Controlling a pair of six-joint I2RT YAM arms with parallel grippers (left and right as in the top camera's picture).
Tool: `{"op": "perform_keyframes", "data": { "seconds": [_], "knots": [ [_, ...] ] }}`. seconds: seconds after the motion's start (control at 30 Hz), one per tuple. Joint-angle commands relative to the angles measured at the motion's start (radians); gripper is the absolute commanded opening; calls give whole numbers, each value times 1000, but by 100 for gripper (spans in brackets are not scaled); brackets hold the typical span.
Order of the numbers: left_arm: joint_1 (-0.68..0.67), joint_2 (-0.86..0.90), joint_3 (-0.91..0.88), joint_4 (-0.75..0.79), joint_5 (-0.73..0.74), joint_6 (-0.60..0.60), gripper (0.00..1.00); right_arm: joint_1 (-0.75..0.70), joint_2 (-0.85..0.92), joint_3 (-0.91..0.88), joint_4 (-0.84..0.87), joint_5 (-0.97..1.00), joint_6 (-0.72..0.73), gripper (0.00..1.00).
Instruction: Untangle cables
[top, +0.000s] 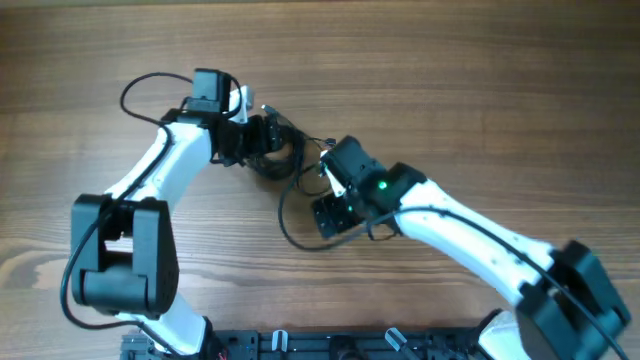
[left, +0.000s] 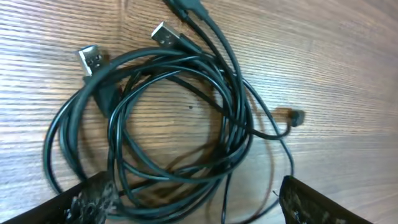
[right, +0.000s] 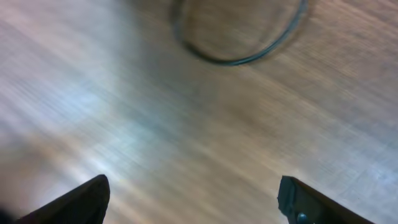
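Observation:
The cables (left: 180, 124) lie as a coiled tangle of thin dark green wires on the wooden table. Two silvery plug ends (left: 165, 34) stick out at the coil's upper left, and a small dark plug (left: 297, 116) lies to its right. In the overhead view the tangle (top: 280, 152) sits just right of my left gripper (top: 262, 135). My left gripper (left: 199, 205) is open, its fingers straddling the lower strands of the coil without pinching them. My right gripper (top: 326, 215) hangs open over bare wood; the blurred right wrist view shows a single cable loop (right: 242, 56) ahead of my right gripper (right: 193, 199).
The right arm's own cable loops toward the table's front, curving over the right wrist. The thicker black arm cable (top: 135, 90) arcs beside the left forearm. Bare wooden table (top: 480, 90) surrounds the arms.

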Motion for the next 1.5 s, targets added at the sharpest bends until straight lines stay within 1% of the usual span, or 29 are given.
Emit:
{"op": "perform_keyframes", "data": {
  "seconds": [0.0, 0.07, 0.17, 0.23, 0.27, 0.3, 0.37, 0.4, 0.43, 0.47, 0.5, 0.53, 0.57, 0.6, 0.63, 0.67, 0.7, 0.73, 0.8, 0.83, 0.87, 0.9, 0.93, 1.0, 1.07, 1.17, 1.3, 1.47],
  "knots": [
    [-1, 64, 6, 40, -34, -19, 85, 66, -66, 6, -56, -31, 121, 94],
    [-1, 81, 6, 54, -34, -19, 85, 102, -69, 3, -105, -30, 146, 98],
    [-1, 82, 6, 54, -34, -19, 85, 127, -69, -21, -111, -30, 149, 98],
    [-2, 83, 6, 26, -25, -27, 61, 127, -69, -32, -114, -19, 152, 96],
    [-2, 83, 6, -16, 35, -26, 54, 127, -69, -33, -114, -15, 150, 96],
    [-2, 79, 6, -21, 111, -26, 54, 127, -68, -33, -114, -8, 147, 96],
    [-2, 72, 6, 19, 245, -26, 53, 126, -68, -33, -124, 9, 147, 96],
    [-2, 70, 6, 74, 348, -27, 35, 127, -68, -33, -132, 13, 148, 96],
    [-2, 70, 6, 105, 381, -47, 16, 127, -68, -34, -137, 13, 147, 96],
    [-2, 70, 6, 129, 385, -82, 6, 126, -68, -34, -143, 19, 145, 96],
    [0, 69, 6, 153, 421, -95, 5, 126, -68, -34, -149, 32, 144, 96],
    [3, 67, 6, 182, 507, -95, 5, 127, -68, -35, -156, 43, 144, 96],
    [10, 61, 6, 214, 592, -99, 5, 126, -68, -37, -162, 51, 143, 96],
    [21, 47, 6, 223, 595, -125, 7, 126, -68, -48, -162, 63, 144, 96],
    [39, 31, 6, 204, 539, -125, 15, 126, -68, -64, -159, 66, 144, 96],
    [61, 18, 6, 157, 428, -124, 26, 126, -68, -92, -152, 69, 145, 97],
    [90, 7, 6, 87, 279, -124, 34, 126, -68, -126, -138, 69, 145, 97],
    [116, 6, 6, 38, 180, -116, 38, 126, -68, -146, -125, 69, 145, 98],
    [149, 6, 6, -8, 58, -112, 50, 126, -68, -171, -99, 68, 145, 100],
    [155, 6, 6, -18, 19, -108, 60, 126, -68, -172, -95, 68, 145, 100],
    [156, 6, 6, -28, -21, -105, 65, 126, -68, -172, -89, 68, 144, 100],
    [153, 6, 6, -33, -33, -80, 69, 126, -68, -172, -83, 68, 145, 100],
    [147, 6, 6, -34, -34, -66, 71, 126, -68, -172, -79, 64, 145, 100],
    [122, 6, 6, -31, -68, -63, 80, 126, -68, -172, -71, 49, 145, 100],
    [91, 6, 6, -20, -114, -64, 85, 126, -68, -172, -72, 32, 145, 100],
    [40, 8, 6, 14, -139, -64, 87, 126, -68, -172, -72, 23, 150, 100],
    [-5, 9, 6, 43, -139, -64, 85, 126, -68, -172, -77, 22, 153, 100],
    [-19, 38, 6, 44, -139, -67, 83, 126, -68, -172, -79, 23, 169, 100]
  ]
}}
